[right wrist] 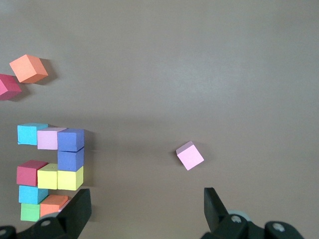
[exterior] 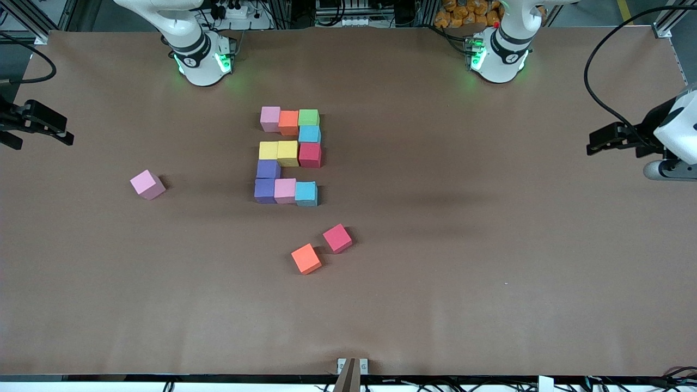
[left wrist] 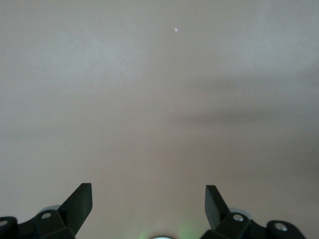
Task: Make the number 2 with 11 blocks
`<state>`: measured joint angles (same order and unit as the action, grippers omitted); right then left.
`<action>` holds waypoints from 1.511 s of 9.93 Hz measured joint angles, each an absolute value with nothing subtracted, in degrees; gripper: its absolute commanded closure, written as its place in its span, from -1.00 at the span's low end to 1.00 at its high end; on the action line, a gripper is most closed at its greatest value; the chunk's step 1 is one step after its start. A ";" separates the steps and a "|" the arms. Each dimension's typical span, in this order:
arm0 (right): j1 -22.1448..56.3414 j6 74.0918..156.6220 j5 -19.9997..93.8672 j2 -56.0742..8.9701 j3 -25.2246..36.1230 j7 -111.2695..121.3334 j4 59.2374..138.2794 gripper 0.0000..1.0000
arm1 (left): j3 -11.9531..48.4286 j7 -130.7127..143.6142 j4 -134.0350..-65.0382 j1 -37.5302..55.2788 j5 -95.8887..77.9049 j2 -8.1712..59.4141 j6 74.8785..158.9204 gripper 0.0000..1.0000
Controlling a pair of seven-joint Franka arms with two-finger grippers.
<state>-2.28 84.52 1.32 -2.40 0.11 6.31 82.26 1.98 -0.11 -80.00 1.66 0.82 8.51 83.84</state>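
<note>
The number 2 [exterior: 287, 154] lies mid-table as touching blocks: pink [exterior: 270, 118], orange [exterior: 288, 122] and green [exterior: 308, 117] in the row nearest the bases, then light blue, two yellow with crimson [exterior: 310, 154], purple, and purple, pink, light blue [exterior: 306, 193]. The right wrist view shows it too, its purple blocks [right wrist: 70, 149] clearest. My right gripper [exterior: 38, 139] [right wrist: 147, 201] hangs open and empty over the right arm's end of the table. Over the bare left arm's end my left gripper [exterior: 612, 146] [left wrist: 148, 199] is open and empty too.
A loose pink cube [exterior: 147, 184] [right wrist: 190, 155] lies toward the right arm's end. A loose orange cube [exterior: 306, 258] [right wrist: 29, 68] and a magenta cube [exterior: 337, 238] [right wrist: 7, 85] lie side by side, nearer the front camera than the digit.
</note>
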 measured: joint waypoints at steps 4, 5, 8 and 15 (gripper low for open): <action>-2.28 84.52 1.32 -2.41 0.08 6.31 82.25 -1.00 | 1.89 -0.16 -80.00 1.71 1.17 8.01 85.26 -1.00; -2.28 84.52 1.32 -2.41 0.08 6.31 82.25 -1.00 | 1.88 -0.16 -80.00 1.71 1.17 7.91 85.30 -1.00; -2.28 84.52 1.32 -2.41 0.08 6.31 82.24 -1.00 | 1.87 -1.22 -80.03 1.69 1.18 7.90 85.34 -1.00; -2.28 84.52 1.32 -2.41 0.08 6.31 82.24 -1.00 | 1.83 -1.35 -80.03 1.76 1.21 7.90 85.44 -1.00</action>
<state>-2.28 84.52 1.32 -2.41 0.08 6.31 82.24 1.83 -1.35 -80.03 1.76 1.21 7.90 85.44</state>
